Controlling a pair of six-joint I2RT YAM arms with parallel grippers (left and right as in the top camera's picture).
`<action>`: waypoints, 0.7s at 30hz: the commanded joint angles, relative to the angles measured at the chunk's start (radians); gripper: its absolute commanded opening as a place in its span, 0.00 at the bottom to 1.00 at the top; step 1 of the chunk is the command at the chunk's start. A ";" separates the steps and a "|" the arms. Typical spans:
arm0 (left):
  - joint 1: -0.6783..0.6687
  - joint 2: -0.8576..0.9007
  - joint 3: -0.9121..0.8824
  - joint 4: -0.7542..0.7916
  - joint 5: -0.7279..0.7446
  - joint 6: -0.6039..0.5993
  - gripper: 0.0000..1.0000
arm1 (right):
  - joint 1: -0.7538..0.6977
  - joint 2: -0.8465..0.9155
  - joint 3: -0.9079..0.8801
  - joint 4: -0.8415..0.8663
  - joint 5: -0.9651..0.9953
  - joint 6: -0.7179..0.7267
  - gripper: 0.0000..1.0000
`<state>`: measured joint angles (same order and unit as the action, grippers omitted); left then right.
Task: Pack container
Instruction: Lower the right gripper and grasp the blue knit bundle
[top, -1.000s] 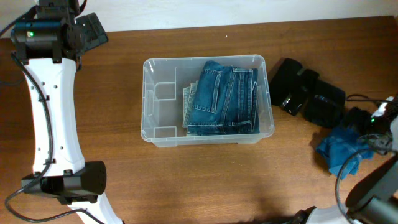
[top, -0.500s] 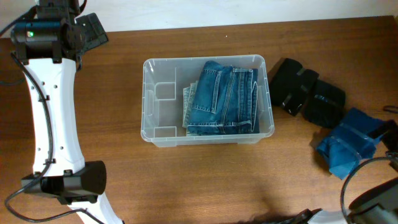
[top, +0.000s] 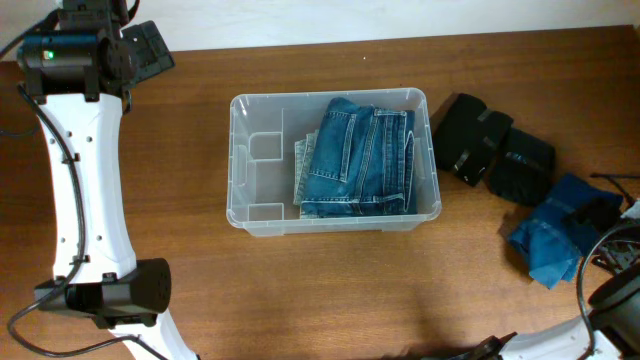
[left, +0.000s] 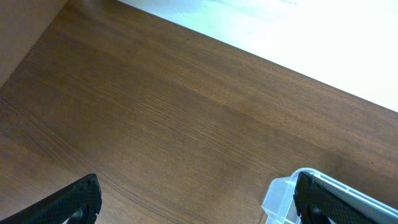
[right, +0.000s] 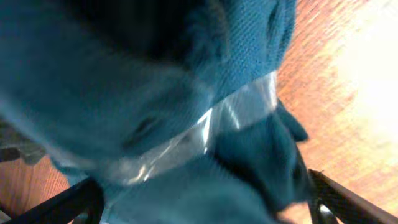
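Note:
The clear plastic container (top: 255, 180) stands mid-table and holds folded blue jeans (top: 358, 160) in its right part; its left part is bare. One corner of it shows in the left wrist view (left: 280, 194). My left gripper (top: 147, 50) is open and empty at the far left corner of the table, and the left wrist view (left: 199, 205) shows bare wood between its fingers. My right gripper (top: 602, 210) is open at the right edge, right over a crumpled blue garment (top: 555, 240). That garment (right: 186, 93) fills the right wrist view between the spread fingers (right: 205, 202).
Two folded black garments (top: 468, 135) (top: 522, 165) lie right of the container, next to the blue garment. A pale wall (left: 298, 37) runs behind the table's far edge. My left arm's white link (top: 85, 190) stretches along the left side.
My right gripper has shifted at the right edge, back over the blue garment, which has changed shape. The left arm, the container and the jeans have not moved.

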<state>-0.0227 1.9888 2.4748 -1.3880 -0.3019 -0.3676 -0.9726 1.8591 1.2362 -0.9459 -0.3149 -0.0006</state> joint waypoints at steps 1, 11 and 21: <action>0.006 0.005 -0.006 0.003 0.000 -0.013 0.99 | 0.004 0.056 0.008 -0.001 -0.015 -0.011 0.87; 0.006 0.005 -0.006 0.003 0.000 -0.013 0.99 | 0.004 0.055 0.008 -0.016 -0.019 -0.010 0.36; 0.006 0.005 -0.006 0.003 0.000 -0.013 0.99 | 0.013 -0.105 0.066 -0.076 -0.057 0.020 0.17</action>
<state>-0.0227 1.9888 2.4748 -1.3880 -0.3019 -0.3672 -0.9699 1.8542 1.2522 -1.0012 -0.3904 0.0032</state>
